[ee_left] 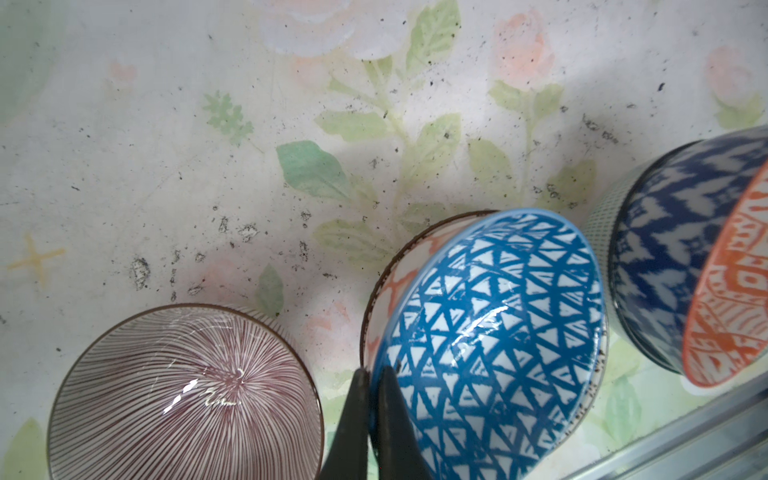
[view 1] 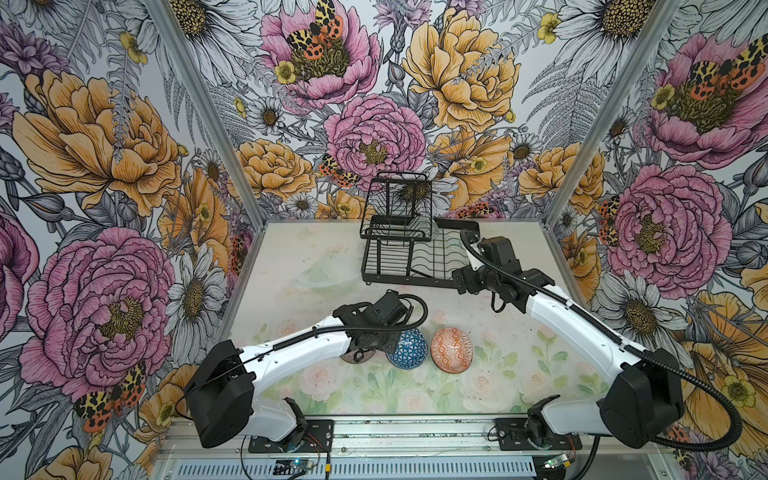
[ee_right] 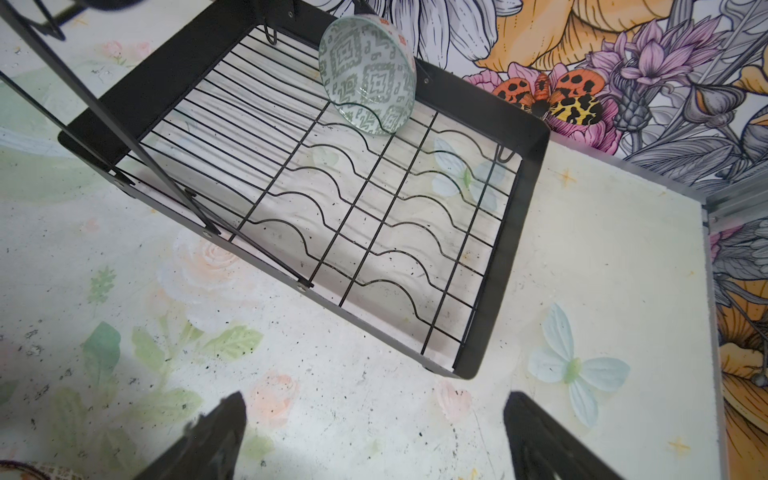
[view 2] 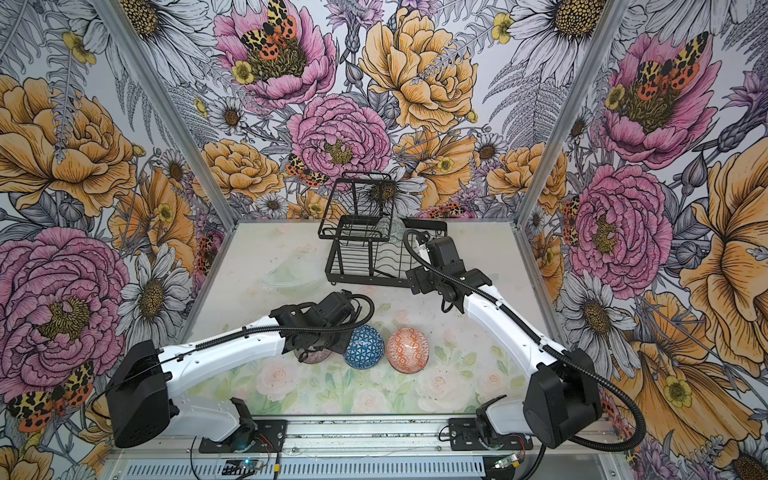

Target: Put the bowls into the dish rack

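My left jaws are pinched on the rim of the blue lattice bowl (ee_left: 490, 345), which sits tilted in another bowl. My arm hides most of the pink-striped bowl (view 1: 355, 358) beside it. My right jaws hang spread just short of the dish rack (ee_right: 513, 249). The grey-green bowl (ee_right: 368, 75) stands on edge in its far corner, faint through the wires from above.

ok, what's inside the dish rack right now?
One grey-green patterned bowl stands on edge in a far slot of the dish rack; the other visible slots hold nothing. The floor under its basket tier is partly hidden.
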Controlling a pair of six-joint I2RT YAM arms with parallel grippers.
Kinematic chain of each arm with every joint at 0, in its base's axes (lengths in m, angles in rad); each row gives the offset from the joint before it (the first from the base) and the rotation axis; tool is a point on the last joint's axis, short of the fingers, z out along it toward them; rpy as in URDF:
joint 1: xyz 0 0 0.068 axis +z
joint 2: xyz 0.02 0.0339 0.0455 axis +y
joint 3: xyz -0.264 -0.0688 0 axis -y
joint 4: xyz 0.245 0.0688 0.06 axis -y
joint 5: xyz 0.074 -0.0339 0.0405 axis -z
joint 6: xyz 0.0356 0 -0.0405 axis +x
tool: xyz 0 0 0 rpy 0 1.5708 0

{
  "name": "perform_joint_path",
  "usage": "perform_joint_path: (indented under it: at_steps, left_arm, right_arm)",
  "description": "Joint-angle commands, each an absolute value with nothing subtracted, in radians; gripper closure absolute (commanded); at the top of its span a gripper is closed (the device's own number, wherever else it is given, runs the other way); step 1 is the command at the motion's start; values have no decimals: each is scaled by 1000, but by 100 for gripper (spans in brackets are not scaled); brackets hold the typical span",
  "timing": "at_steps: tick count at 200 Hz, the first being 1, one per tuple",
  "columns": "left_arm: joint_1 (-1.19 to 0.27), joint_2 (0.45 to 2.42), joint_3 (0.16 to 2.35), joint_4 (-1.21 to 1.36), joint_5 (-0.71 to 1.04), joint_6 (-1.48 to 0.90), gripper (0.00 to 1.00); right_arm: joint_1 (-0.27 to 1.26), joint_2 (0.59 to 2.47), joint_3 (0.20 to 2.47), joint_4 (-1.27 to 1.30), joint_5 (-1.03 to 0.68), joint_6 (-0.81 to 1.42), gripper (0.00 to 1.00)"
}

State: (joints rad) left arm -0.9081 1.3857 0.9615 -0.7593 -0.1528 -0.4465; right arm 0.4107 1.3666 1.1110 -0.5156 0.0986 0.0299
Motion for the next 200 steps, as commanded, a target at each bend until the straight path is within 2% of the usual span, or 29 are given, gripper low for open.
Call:
perform_joint_path:
  at_steps: [1, 64, 95, 148, 169, 200]
  left_arm:
    - [-916, 1392, 988, -767, -163, -442, 94]
    - [-916, 1408, 979, -762, -138, -439, 70]
    - [-916, 1419, 969, -729, -106, -439, 63]
    - [-914, 1462, 965, -715, -97, -437, 63]
    - [-907, 1456, 965, -715, -97, -437, 72]
    - [-902, 1442, 969, -717, -99, -436, 79]
  right_arm:
    - [404, 1364, 1109, -514, 84, 41, 2]
    - [403, 1366, 1109, -514, 81, 40, 2]
    - [403, 1368, 1111, -515, 80, 39, 2]
    - [404, 1368, 1111, -515, 80, 40, 2]
    - [402, 1366, 1111, -514, 80, 39, 2]
    - [402, 1362, 1112, -514, 80, 39, 2]
